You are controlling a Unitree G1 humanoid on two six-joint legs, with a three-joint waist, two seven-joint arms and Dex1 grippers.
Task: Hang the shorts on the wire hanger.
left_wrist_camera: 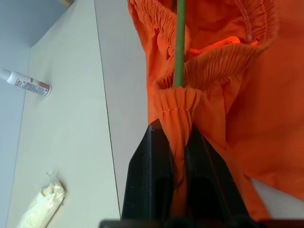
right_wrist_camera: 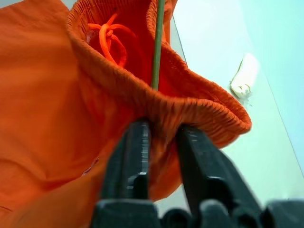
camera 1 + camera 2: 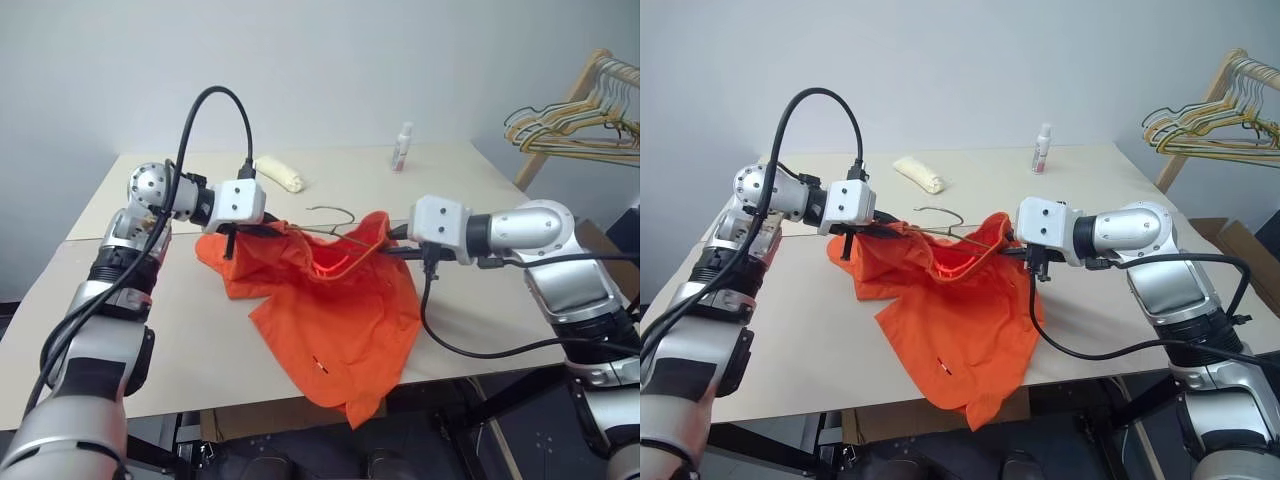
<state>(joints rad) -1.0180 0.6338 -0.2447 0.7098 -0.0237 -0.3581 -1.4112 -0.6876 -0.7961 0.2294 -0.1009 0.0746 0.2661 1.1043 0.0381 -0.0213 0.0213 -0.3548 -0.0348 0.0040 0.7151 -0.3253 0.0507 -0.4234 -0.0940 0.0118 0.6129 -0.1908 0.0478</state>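
The bright orange shorts [image 3: 340,320] are stretched between both grippers above the table, their legs drooping past the front edge. The wire hanger's green wire [image 1: 179,42] runs inside the gathered waistband, and its hook [image 3: 330,210] pokes out behind the cloth. My left gripper [image 1: 175,130] is shut on a bunched end of the waistband, at the shorts' left end [image 3: 232,238]. At the other end, my right gripper [image 2: 164,126] has its fingers parted, with the waistband's rim lying loosely between them [image 3: 392,242].
On the beige table [image 3: 480,190], a white bottle [image 3: 402,147] stands at the back and a pale rolled bundle [image 3: 280,174] lies behind the left arm. A wooden rack of wire hangers [image 3: 575,125] stands off the table's right side.
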